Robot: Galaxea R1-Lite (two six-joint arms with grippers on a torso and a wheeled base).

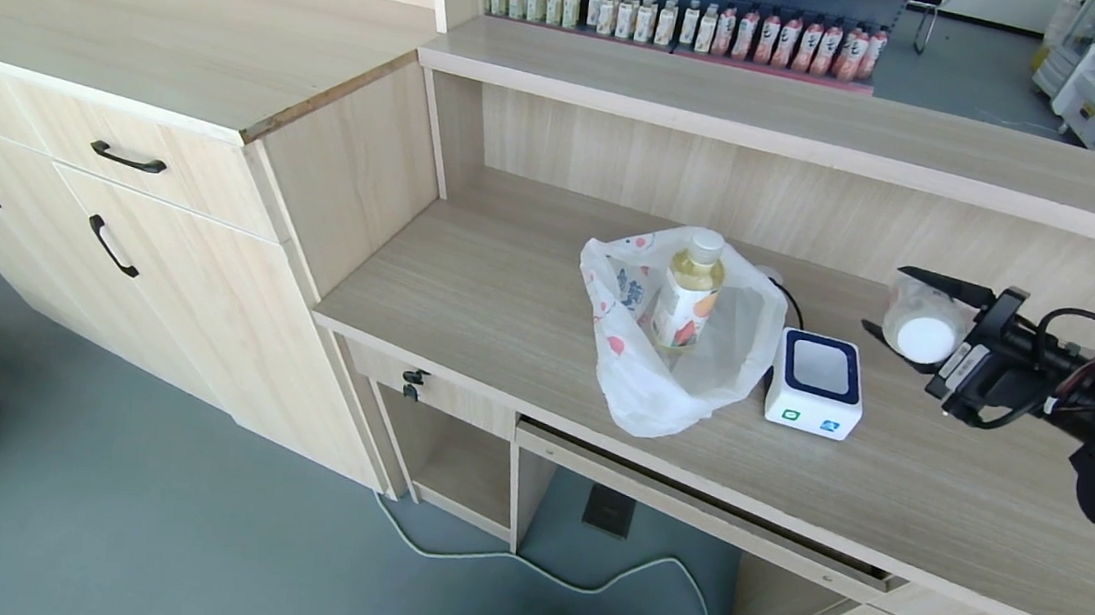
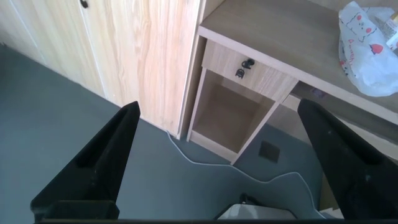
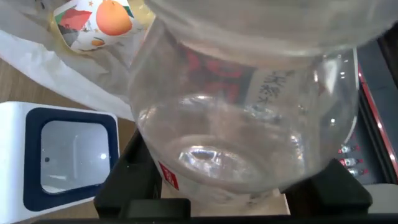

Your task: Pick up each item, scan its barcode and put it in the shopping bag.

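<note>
Yellow bottle (image 1: 687, 296) in bag (image 1: 644, 397), clear bottle (image 1: 923, 324) in claw (image 1: 887, 301)

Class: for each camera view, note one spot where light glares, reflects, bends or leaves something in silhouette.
Head view: the scanner window reflects pale light. Right wrist view: the clear bottle carries bright highlights and warps what lies behind it. Left wrist view: the left gripper shows as a dark silhouette against the floor.

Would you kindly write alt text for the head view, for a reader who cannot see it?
The right gripper holds a clear bottle sideways over the wooden counter, right of the white barcode scanner. Beside the scanner, an open shopping bag holds an upright yellow drink bottle.
</note>
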